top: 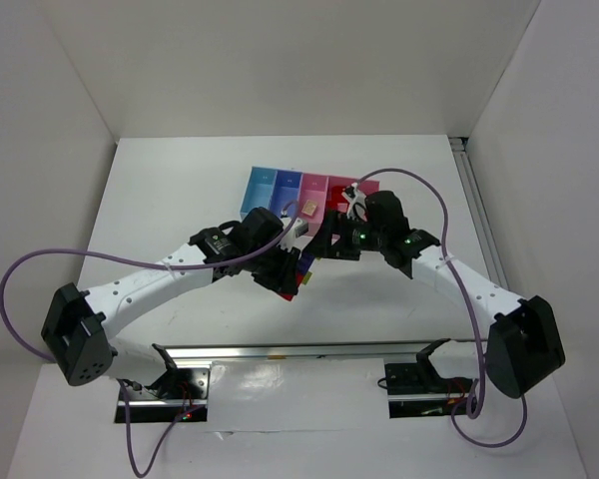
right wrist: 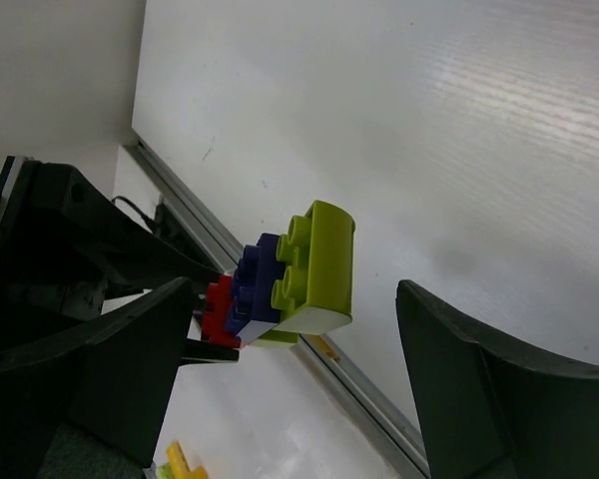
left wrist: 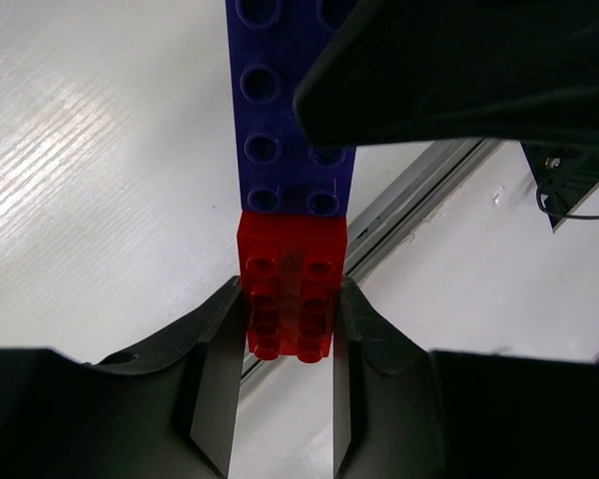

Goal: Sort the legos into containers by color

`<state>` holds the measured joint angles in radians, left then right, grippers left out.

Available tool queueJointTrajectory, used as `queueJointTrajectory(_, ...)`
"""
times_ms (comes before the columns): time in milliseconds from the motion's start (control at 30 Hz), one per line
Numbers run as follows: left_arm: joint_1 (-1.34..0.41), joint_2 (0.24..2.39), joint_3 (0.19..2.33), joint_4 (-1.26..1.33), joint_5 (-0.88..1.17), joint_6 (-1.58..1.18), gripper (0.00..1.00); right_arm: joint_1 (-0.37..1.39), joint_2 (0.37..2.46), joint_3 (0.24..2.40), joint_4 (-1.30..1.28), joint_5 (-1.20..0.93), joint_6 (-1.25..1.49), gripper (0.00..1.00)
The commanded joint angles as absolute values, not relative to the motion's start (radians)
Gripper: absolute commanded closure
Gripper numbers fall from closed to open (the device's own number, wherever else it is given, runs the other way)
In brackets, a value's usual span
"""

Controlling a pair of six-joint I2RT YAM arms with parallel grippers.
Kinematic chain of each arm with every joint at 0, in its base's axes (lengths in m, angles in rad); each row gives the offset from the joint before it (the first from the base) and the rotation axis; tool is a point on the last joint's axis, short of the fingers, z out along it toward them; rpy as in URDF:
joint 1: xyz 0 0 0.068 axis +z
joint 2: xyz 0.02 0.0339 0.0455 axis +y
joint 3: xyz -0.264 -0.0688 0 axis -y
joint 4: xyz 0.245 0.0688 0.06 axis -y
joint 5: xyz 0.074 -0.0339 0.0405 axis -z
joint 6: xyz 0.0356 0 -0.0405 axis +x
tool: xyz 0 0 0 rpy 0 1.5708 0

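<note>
My left gripper is shut on a red lego that is joined to a long purple-blue lego. In the right wrist view the same stack shows a yellow-green lego stuck on the purple-blue one, with the red one behind. My right gripper is open, its fingers wide on either side of the stack and not touching it. In the top view both grippers meet over the table's middle, left and right, just in front of the containers.
The four joined bins run light blue, darker blue, pink and red. A small yellowish piece lies at the pink bin. A metal rail runs along the near table edge. White walls stand left, right and behind.
</note>
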<state>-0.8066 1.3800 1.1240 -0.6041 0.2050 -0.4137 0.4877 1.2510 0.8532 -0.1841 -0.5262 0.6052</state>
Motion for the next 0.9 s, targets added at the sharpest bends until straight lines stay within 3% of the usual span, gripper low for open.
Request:
queueJointTrajectory(0, -0.802, 1.364, 1.167, -0.572, 0.225, -0.388, 1.00, 0.518, 1.258, 0.879, -0.103, -0.549, 0.617, 0.12)
queueJointTrajectory(100, -0.802, 1.364, 1.167, -0.563, 0.225, -0.397, 1.00, 0.529, 1.258, 0.879, -0.080, -0.549, 0.626, 0.19)
queueJointTrajectory(200, -0.802, 1.364, 1.167, -0.563, 0.235, -0.397, 1.00, 0.529, 1.279, 0.879, -0.069, -0.549, 0.626, 0.35)
queueJointTrajectory(233, -0.802, 1.364, 1.167, -0.563, 0.235, -0.397, 1.00, 0.529, 1.279, 0.879, -0.069, -0.535, 0.635, 0.50)
queueJointTrajectory(367, -0.802, 1.353, 1.167, -0.563, 0.225, -0.397, 1.00, 0.529, 1.266, 0.859, -0.090, -0.418, 0.644, 0.76)
queueJointTrajectory(500, -0.784, 1.344, 1.167, -0.563, 0.225, -0.397, 1.00, 0.529, 1.246, 0.847, -0.133, -0.329, 0.644, 0.82)
queueJointTrajectory(867, -0.742, 1.378, 1.218, -0.523, 0.314, -0.407, 1.00, 0.529, 1.255, 0.784, -0.195, -0.229, 0.663, 0.85)
